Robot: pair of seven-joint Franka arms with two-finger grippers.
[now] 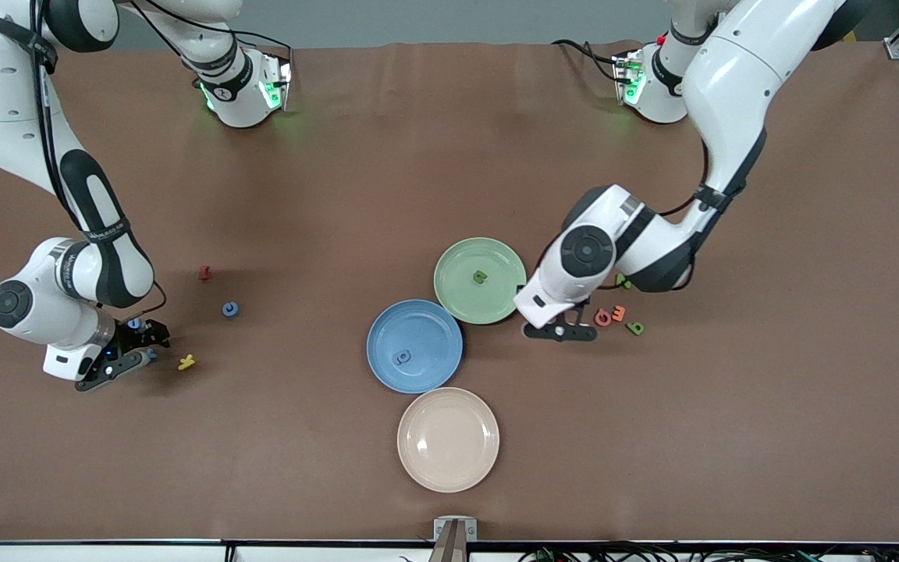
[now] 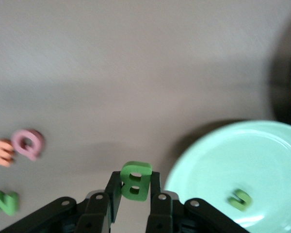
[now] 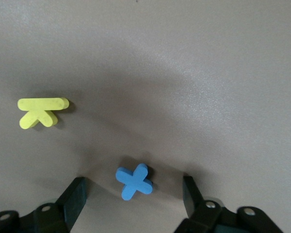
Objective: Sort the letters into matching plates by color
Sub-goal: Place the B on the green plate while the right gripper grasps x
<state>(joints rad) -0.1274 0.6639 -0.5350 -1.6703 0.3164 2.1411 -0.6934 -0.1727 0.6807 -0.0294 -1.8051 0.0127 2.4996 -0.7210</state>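
The blue plate holds one blue letter; the green plate, farther back, holds one green. The right gripper sits low at its arm's end of the table, fingers apart straddling the blue cross. The left gripper pinches a green B just beside the green plate's rim

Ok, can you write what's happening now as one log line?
left gripper: shut on green B, beside green plate | right gripper: open around blue cross on table | blue plate: one letter
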